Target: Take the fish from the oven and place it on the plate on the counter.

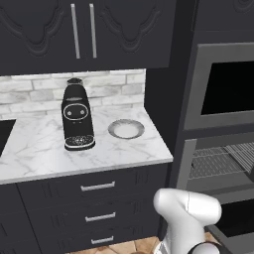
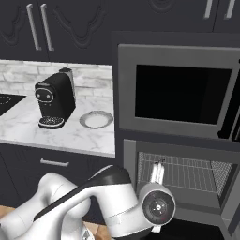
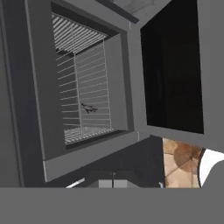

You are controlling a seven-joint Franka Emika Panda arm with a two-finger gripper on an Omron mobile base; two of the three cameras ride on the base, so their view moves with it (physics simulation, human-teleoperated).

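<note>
Oven [image 3: 87, 87] door hangs open, exposing the fish [image 3: 89, 108] on its rack; closed, empty end effector [image 3: 113, 183] faces it (plate [image 1: 126, 128] waits on the counter [image 1: 44, 149]).

fish [image 3: 89, 108] on rack in oven [image 2: 180, 176] | plate [image 1: 126, 128] on counter [image 1: 44, 149], left of oven

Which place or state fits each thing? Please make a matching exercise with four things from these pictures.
Things:
1. plate
2. fish
3. coffee machine
4. tool

Places or states:
A. on a wire rack inside the oven
B. shut, holding nothing
C. bare, on the counter near the oven
D. upright, left of the plate

Pairs: 1-C, 2-A, 3-D, 4-B
</note>
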